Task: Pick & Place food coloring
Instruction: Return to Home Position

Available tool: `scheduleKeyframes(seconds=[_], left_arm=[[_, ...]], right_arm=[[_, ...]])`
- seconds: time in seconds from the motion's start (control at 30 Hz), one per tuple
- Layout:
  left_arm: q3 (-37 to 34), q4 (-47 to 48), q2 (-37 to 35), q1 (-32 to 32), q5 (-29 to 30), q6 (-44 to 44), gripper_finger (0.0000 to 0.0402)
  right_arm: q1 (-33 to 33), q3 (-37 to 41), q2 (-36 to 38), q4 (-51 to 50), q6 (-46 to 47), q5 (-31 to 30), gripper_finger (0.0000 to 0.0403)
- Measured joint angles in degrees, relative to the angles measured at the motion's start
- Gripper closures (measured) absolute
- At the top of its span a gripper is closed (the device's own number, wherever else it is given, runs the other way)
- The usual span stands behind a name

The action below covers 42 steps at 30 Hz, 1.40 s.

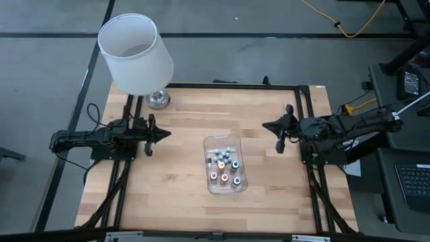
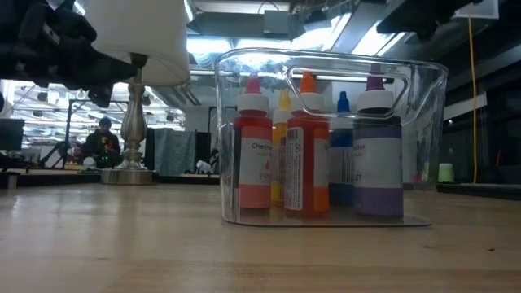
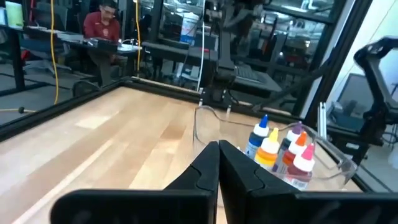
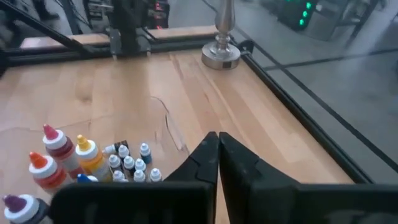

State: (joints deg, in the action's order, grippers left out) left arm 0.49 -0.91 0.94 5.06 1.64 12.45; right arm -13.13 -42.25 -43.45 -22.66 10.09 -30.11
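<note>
While your left gripper point(image 1: 164, 133) hangs with fingers pressed together over the table's point(image 1: 168, 191) left side, your right gripper point(image 1: 266, 125) does the same on the right. Food coloring point(image 1: 224, 168) stands upright inside the clear tray point(image 1: 230, 140) between them, well apart from both. Lamp point(image 1: 136, 54) at far-left corner.

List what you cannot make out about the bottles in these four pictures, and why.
High view: bottles in the tray too small to read.
Low view: small bottles hidden behind the large bottles; labels blurred.
Right wrist view: purple bottle cut off by the edge; blue bottle mostly hidden behind the right gripper.
</note>
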Motion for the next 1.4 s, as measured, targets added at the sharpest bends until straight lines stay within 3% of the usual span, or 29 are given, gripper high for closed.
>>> scheduleKeyframes(seconds=[0.1, 0.23, 0.5, 0.67, 1.03, 1.23, 1.4], left_arm=[[0.0, -0.09, 0.16, -0.02, 0.17, 0.26, 0.0394], [0.0, -0.09, 0.16, -0.02, 0.19, 0.26, 0.0391], [0.0, -0.11, 0.16, -0.02, 0.23, 0.26, 0.0395], [0.0, -0.11, 0.16, -0.02, 0.24, 0.27, 0.0391], [-0.02, -0.59, 0.51, -0.02, 0.36, 0.28, 0.0394], [-0.02, -0.59, 0.51, -0.02, 0.36, 0.28, 0.0392], [-0.02, -0.58, 0.56, -0.02, 0.32, 0.28, 0.0395]], right_arm=[[0.48, 6.59, 5.33, 8.09, -2.39, 3.7, 0.0393], [3.7, 15.54, 14.83, 18.84, -4.93, 13.15, 0.0397], [14.63, 22.72, 33.62, 17.85, -9.77, 27.27, 0.0399], [15.76, 28.17, 43.49, 17.48, -15.18, 28.29, 0.0399], [15.58, 41.59, 43.3, 35.2, -15.8, 34.09, 0.0401], [15.58, 41.82, 43.04, 24.43, -16.98, 35.3, 0.0401], [15.61, 41.87, 40.47, 24.39, -16.97, 35.2, 0.0401]])
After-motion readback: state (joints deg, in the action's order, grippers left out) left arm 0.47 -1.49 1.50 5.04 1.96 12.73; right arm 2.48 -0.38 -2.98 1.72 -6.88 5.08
